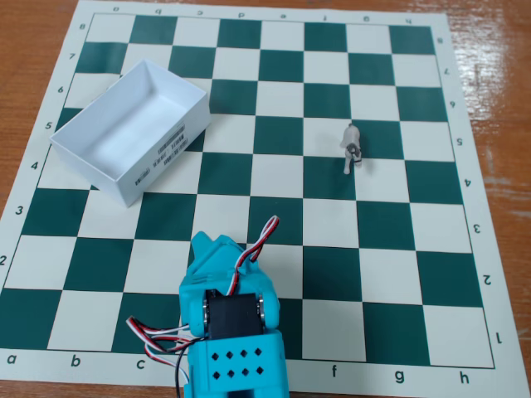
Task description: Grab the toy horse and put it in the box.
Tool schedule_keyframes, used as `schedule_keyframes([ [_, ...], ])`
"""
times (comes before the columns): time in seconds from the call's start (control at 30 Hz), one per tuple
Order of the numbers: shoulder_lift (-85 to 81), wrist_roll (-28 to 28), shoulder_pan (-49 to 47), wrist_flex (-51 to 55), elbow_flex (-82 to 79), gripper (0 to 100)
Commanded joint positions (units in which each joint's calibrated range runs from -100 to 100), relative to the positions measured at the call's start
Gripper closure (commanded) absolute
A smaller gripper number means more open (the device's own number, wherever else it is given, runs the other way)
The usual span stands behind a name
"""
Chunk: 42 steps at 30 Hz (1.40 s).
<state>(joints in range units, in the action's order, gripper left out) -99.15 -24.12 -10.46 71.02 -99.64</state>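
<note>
Fixed view, chessboard [332, 274] as ref. Toy horse [353, 147] stands upright right of board centre, on the light/dark sq border near row 5, well apart from everything else. Box [133, 133] sits tilted at the board's upper-left, open side up, empty inside, black text on the long side facing board centre. Teal arm w/ gripper [217, 247] at the board's bottom edge, left of centre, tip pointing up-board; jaw state: can't tell, fingers hidden by arm body. Red/white wires loop over it.
</note>
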Motion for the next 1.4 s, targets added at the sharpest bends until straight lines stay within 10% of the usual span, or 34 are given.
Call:
schedule_keyframes([
  [0.0, -0.4, -0.1, -0.5, 0.3, -0.4, 69],
  [1.17, -0.4, -0.3, -0.5, 0.5, -0.4, 69],
  [1.37, 2.4, -10.9, 5.0, -1.5, -0.2, 69],
])
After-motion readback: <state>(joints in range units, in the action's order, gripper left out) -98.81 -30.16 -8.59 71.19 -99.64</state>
